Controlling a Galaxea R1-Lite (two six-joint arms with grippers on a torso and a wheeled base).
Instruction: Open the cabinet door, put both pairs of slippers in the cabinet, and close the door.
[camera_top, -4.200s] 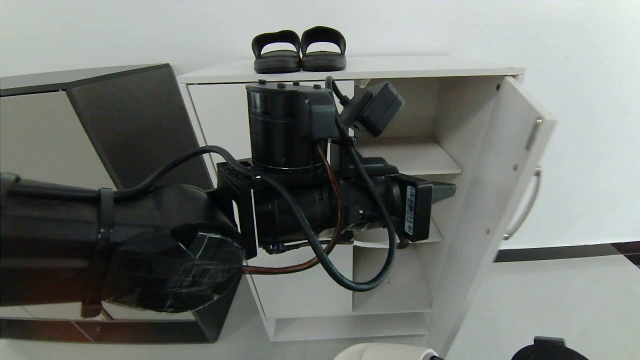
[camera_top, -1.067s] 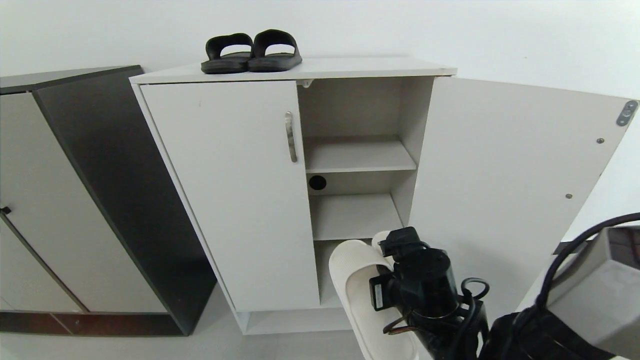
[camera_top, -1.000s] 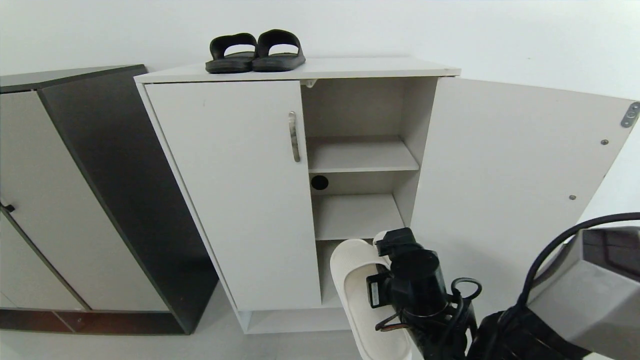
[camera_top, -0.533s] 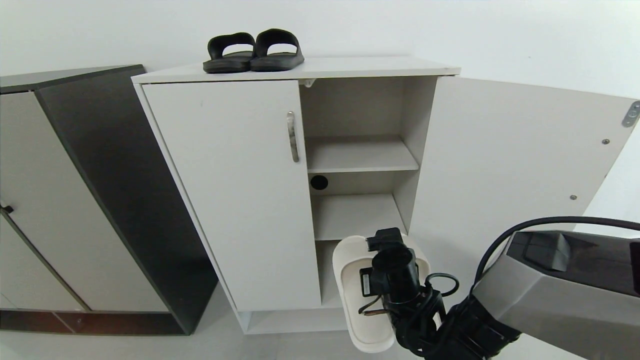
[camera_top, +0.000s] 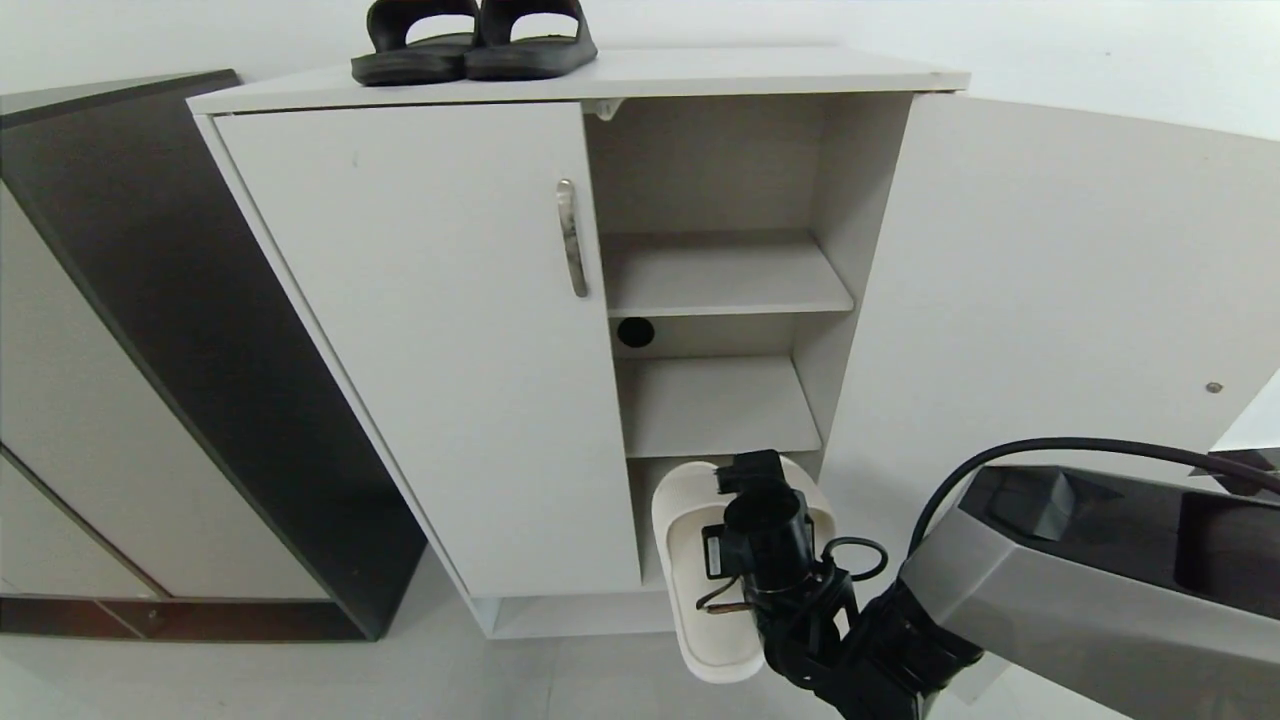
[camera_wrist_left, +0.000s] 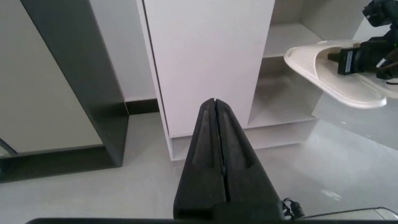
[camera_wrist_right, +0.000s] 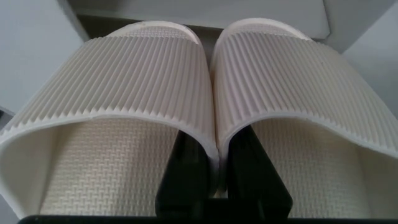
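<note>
The white cabinet (camera_top: 420, 330) has its left door shut and its right door (camera_top: 1050, 290) swung wide open, baring empty shelves (camera_top: 720, 275). A pair of black slippers (camera_top: 470, 40) rests on the cabinet top. My right gripper (camera_top: 745, 480) is shut on a pair of white ribbed slippers (camera_top: 690, 560), held side by side at the mouth of the lowest compartment, toes toward the cabinet. Its fingers (camera_wrist_right: 186, 174) pinch the two inner edges of the white slippers (camera_wrist_right: 143, 81) together. My left gripper (camera_wrist_left: 214, 106) hangs shut with nothing in it, low in front of the shut door; the white slippers (camera_wrist_left: 329, 68) are off to its side.
A dark cabinet (camera_top: 200, 330) stands against the white one's left side. The shut door carries a metal handle (camera_top: 570, 240). The open door walls off the right side. Pale floor (camera_wrist_left: 124, 193) lies free before the cabinet.
The left arm has left the front of the cabinet and the right door now stands wide open. My right arm has carried the white slippers closer to the lowest compartment. The head camera has shifted.
</note>
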